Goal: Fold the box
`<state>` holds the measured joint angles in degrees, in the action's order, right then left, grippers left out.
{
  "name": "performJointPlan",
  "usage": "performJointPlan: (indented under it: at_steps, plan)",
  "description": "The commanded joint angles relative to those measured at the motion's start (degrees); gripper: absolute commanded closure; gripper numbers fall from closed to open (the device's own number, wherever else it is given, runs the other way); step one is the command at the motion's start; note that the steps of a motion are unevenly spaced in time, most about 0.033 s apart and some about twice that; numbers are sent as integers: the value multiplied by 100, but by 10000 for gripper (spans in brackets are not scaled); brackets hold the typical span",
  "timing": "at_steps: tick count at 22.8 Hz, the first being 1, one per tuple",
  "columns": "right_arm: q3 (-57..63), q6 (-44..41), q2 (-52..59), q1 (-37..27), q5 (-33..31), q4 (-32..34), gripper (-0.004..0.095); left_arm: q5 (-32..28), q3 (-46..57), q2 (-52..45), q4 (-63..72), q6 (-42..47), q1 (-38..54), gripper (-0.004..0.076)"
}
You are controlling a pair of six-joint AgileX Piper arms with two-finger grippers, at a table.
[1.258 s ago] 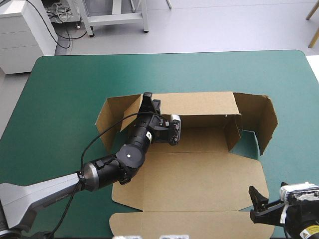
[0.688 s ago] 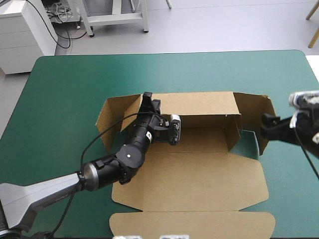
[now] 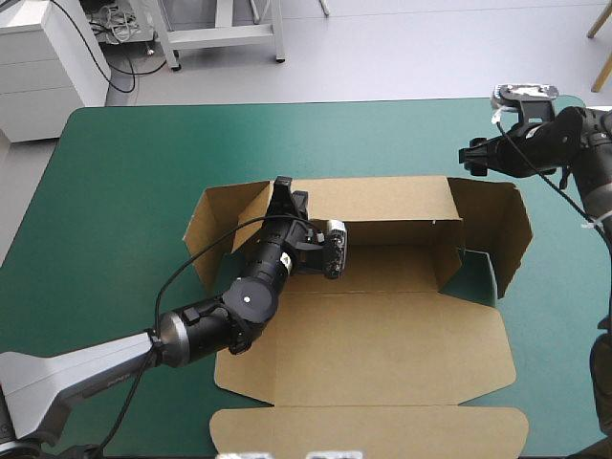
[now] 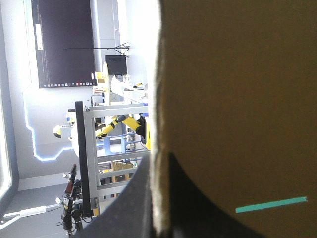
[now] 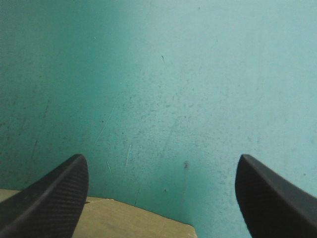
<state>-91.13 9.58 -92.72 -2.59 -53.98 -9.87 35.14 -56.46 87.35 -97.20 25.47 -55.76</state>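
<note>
High view: the box (image 3: 382,335) sits mid-table on the teal-green cover (image 3: 124,172) with its back wall raised. Left wrist view: the left gripper (image 4: 157,198) is clamped on that wall. Right wrist view: the right gripper (image 5: 161,158) has its fingers wide apart, with a box edge just below them. The board looks light and stiff, so you'd pinch the flap edges near the creases.

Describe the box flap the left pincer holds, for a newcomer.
On the teal-green table, a brown box lies open. At the left end of its raised far wall, one flap stands angled inward. The raised far wall has the left pincer clamped on its edge.
</note>
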Motion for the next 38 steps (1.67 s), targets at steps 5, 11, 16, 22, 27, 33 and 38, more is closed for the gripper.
performJointPlan:
  at_steps: [5, 11, 16, 22, 27, 33, 38]
  plan:
    - [-228, 2, -82, -15, 343, 56, 172, -180, -98, -139, 20, 172, -69, 731]
    - [-204, 24, -129, -15, -215, 489, 172, -180, -98, -139, 111, 573, -69, 731]
    - [-204, 287, -77, -15, -761, 146, 172, -180, -98, -139, 224, 700, -69, 731]
    - [1422, 576, 770, -45, -25, -225, 172, -242, -98, -125, 386, 700, -69, 731]
    - [3073, 1602, 1835, -542, 879, -1444, 172, -486, -98, -111, 386, 700, -69, 731]
    - [3672, 2186, 2648, -705, 1307, -1657, 173, -599, -98, -30, 362, 689, -69, 731]
    - [3679, 3102, 2664, -705, 1105, -2110, 172, -636, -98, 1, 303, 689, -69, 731]
